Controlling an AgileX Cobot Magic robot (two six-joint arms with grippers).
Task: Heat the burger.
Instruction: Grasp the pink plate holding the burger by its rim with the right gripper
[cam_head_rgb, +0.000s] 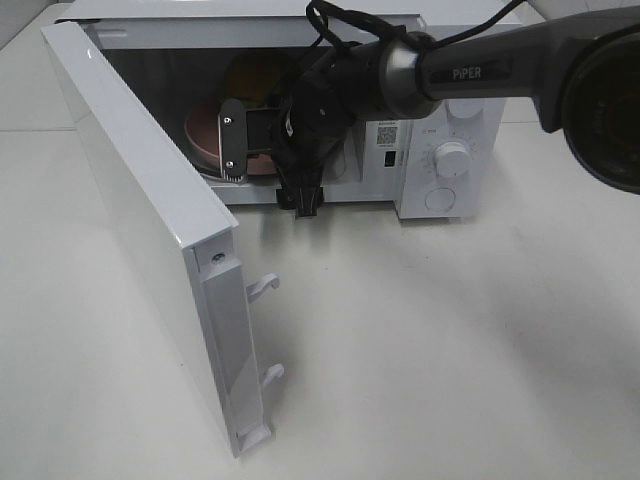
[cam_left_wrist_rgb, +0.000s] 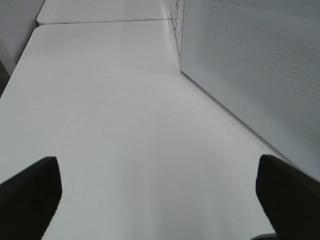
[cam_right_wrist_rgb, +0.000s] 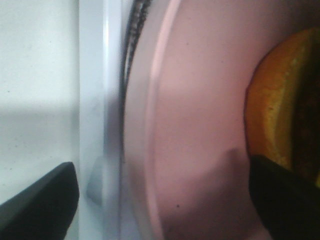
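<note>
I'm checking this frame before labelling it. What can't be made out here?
- Burger: high view, mostly hidden by the right arm; right wrist view cuts it at the edge.
- Pink plate: partly behind the right gripper.
- Microwave dial markings: too small.
- Left gripper: only fingertips show, over bare table.

The burger (cam_head_rgb: 245, 80) sits inside the open microwave (cam_head_rgb: 440, 170), on a round pink plate (cam_head_rgb: 205, 135), toward the cavity's back, at about eleven o'clock in the overhead view. Only its glossy golden-brown bun shows there, partly hidden. The right wrist view shows an orange-brown bun edge (cam_right_wrist_rgb: 272, 120) on the plate's far part.
</note>
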